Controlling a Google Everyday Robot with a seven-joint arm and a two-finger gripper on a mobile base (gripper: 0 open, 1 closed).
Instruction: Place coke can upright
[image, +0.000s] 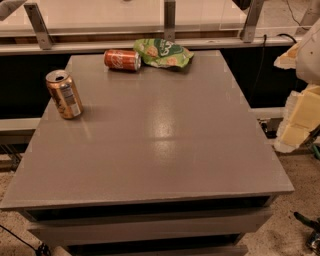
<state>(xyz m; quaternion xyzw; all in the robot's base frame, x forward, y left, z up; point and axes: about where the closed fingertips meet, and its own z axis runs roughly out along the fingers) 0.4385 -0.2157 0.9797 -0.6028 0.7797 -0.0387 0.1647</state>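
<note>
Your pincer (301, 116) hangs at the frame's right edge, off the table (165, 150), and is partly cut off, but it is fully apart. The coke can (122, 59) lies on its side well to the pincer's left and farther back, just beside a green bag (164, 53). A gold can (64, 94) stands farther left.
</note>
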